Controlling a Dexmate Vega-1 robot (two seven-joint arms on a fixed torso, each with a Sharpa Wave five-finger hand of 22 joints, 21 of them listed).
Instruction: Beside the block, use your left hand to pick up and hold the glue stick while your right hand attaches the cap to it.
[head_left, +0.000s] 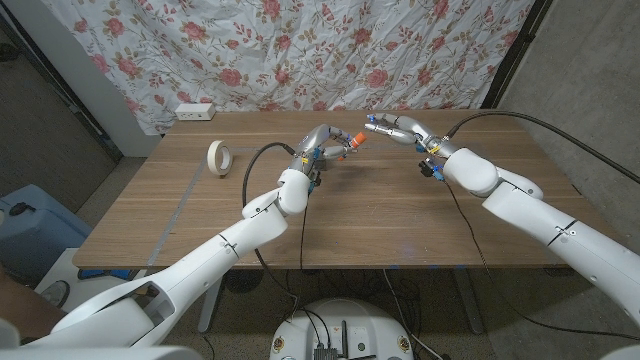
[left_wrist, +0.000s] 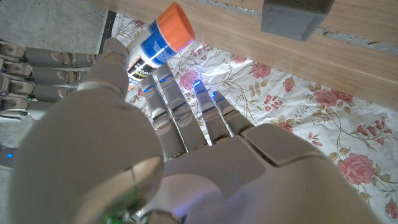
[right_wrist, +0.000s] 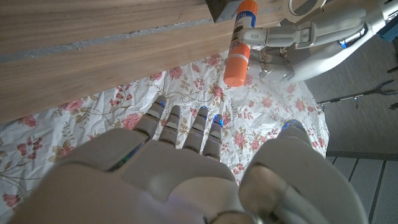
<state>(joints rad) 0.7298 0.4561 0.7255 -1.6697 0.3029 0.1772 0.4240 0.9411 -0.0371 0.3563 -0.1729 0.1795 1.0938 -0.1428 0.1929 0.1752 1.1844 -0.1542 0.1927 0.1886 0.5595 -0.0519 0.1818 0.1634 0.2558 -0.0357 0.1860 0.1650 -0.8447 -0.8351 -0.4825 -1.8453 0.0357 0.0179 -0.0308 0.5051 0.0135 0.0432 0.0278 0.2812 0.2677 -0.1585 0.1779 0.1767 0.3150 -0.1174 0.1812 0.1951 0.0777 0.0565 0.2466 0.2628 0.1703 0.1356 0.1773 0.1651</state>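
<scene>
orange-capped glue stick (head_left: 352, 141) gripped by left hand (head_left: 322, 143), label unreadable, right hand (head_left: 395, 129) fingers apart

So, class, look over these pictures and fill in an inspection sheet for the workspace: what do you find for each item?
Surface: wooden table, bare in front of the arms.
Job's things: glue stick held above the table, orange at both ends, so the cap seems to be on; grey block on the table near it.
Clutter: tape roll; white power strip at the far edge.
Hands: left hand grips the glue stick; right hand faces it, fingers extended, holding nothing.
Cables: black cable by the left arm; another arcs over the right arm.
Surroundings: floral cloth behind; blue container on the floor.
</scene>
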